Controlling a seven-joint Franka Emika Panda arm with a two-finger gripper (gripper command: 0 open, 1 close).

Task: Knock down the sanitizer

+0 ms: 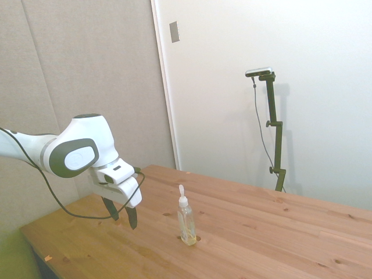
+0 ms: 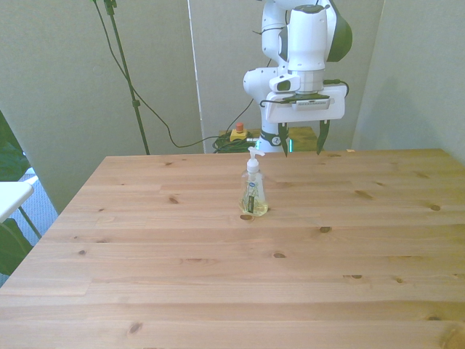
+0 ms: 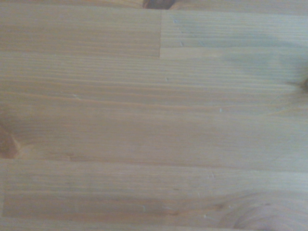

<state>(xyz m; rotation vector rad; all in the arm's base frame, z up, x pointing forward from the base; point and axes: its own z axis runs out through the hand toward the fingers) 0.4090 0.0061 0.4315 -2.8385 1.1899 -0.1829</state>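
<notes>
Sanitizer (image 2: 253, 190) upright at centre of the front view, on the wooden desk (image 2: 218, 291); fingers (image 2: 320, 138) spread wide, empty, above and right of it, apart; wrist view only desk planks

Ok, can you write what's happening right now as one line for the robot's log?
task: knock down sanitizer | sanitizer: upright on table, untouched | gripper: open, empty, behind the bottle, apart from it | wrist view: bare wood only
</notes>
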